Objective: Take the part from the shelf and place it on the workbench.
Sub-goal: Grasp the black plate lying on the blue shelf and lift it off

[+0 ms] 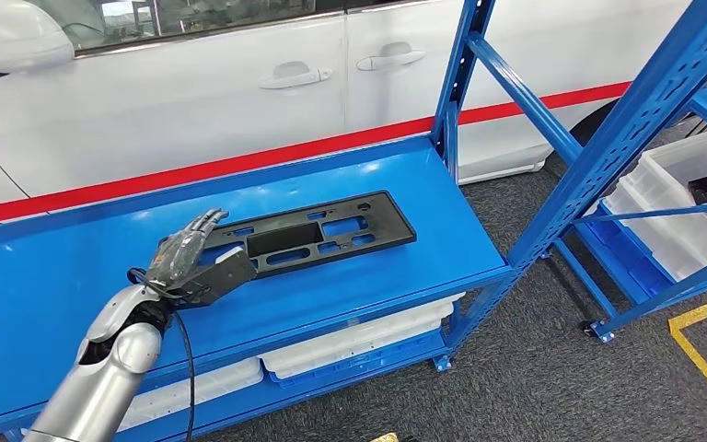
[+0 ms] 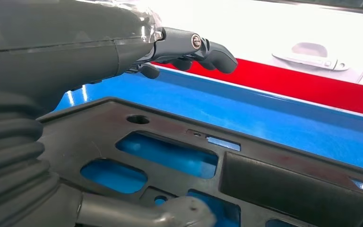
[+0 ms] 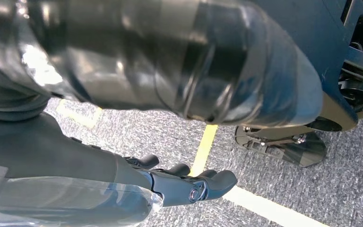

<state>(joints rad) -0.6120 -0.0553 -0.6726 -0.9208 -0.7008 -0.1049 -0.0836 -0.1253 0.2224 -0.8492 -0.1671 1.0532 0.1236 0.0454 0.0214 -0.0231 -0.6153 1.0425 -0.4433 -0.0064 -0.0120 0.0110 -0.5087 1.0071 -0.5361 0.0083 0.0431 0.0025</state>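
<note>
The part (image 1: 331, 230) is a long flat black plastic panel with several cut-outs, lying on the blue shelf (image 1: 368, 285). My left hand (image 1: 193, 262) is at the panel's left end. Its fingers (image 1: 198, 230) stretch out above the shelf behind the panel, and its thumb (image 1: 232, 267) lies over the panel's end. In the left wrist view the panel (image 2: 274, 184) lies just under the hand (image 2: 75, 52), the fingers (image 2: 203, 47) held clear above it and the thumb (image 2: 170, 213) low over its near edge. My right hand (image 3: 179, 184) hangs over the floor, holding nothing.
A white car (image 1: 193, 92) with a red stripe stands right behind the shelf. Blue uprights (image 1: 456, 74) rise at the shelf's right end. White bins (image 1: 350, 345) sit on the level below. A second rack with white bins (image 1: 672, 212) stands at right. Yellow line (image 1: 700, 354) on grey floor.
</note>
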